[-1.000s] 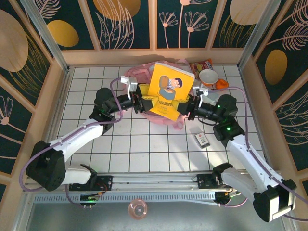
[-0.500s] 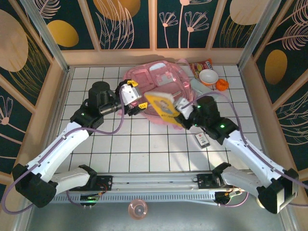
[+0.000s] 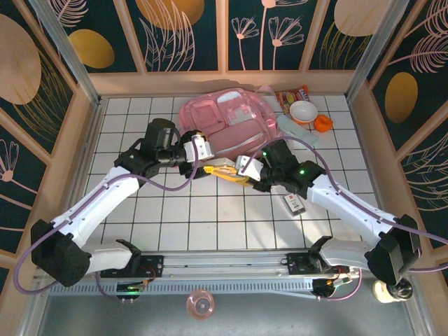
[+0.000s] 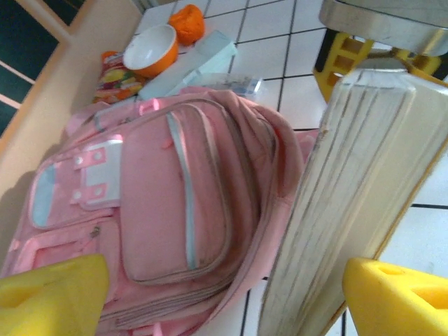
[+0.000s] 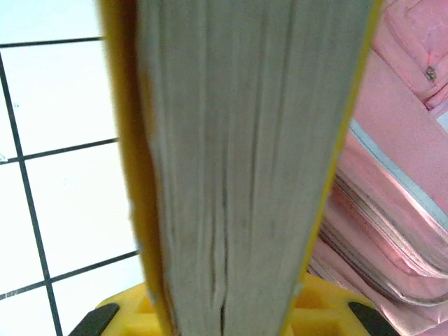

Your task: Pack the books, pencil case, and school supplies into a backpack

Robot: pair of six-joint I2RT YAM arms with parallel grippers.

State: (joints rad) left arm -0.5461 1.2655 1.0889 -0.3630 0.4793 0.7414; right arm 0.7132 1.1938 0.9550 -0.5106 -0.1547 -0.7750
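The yellow booklet (image 3: 225,171) sits over the white tiled table (image 3: 210,217), just beside the near edge of the pink backpack (image 3: 224,119). My right gripper (image 3: 243,172) clamps it, page edges pressed between both pads. My left gripper (image 3: 204,159) stands wide with the booklet between its fingers, close to one; I cannot tell if it touches. The mint pencil case (image 3: 295,129) lies by the bag's right side, and the dark labelled item (image 3: 294,204) lies near my right arm.
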